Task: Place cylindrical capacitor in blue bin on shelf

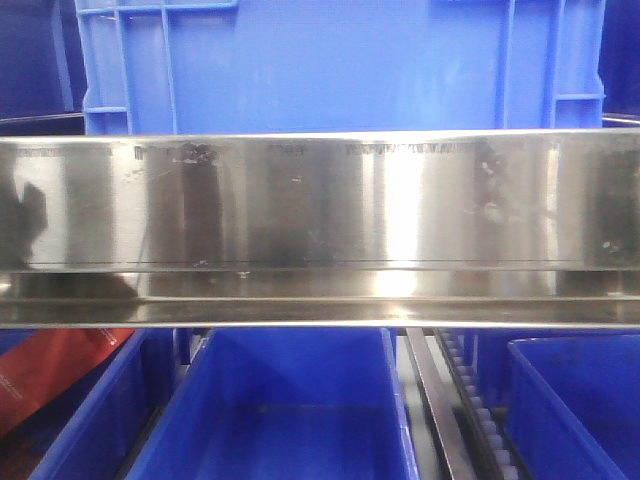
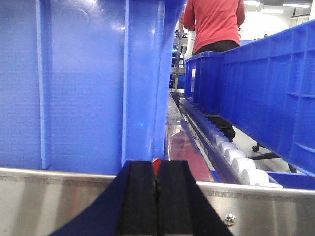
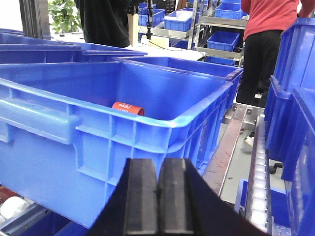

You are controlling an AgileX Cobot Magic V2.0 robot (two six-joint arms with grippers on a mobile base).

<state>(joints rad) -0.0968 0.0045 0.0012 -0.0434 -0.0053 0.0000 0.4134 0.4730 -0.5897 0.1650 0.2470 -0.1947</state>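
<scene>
The cylindrical capacitor lies in the open blue bin in the right wrist view. The steel shelf's broad front rail (image 1: 320,220) runs across the front view, with a large blue bin (image 1: 340,60) standing on the tier above it. No gripper shows in the front view. My left gripper (image 2: 156,178) is shut, pads together and nothing visible between them, just in front of the steel rail (image 2: 49,196) and the blue bin's wall (image 2: 83,83). My right gripper (image 3: 157,174) is shut with nothing visible in it, low before the near wall of an open blue bin (image 3: 113,132).
The red labelled capacitor (image 3: 128,108) lies inside the bin in the right wrist view. Lower blue bins (image 1: 290,410) (image 1: 580,410) and a roller track (image 1: 480,420) sit under the rail. A red item (image 1: 50,370) is at lower left. A person in red (image 2: 214,24) stands behind.
</scene>
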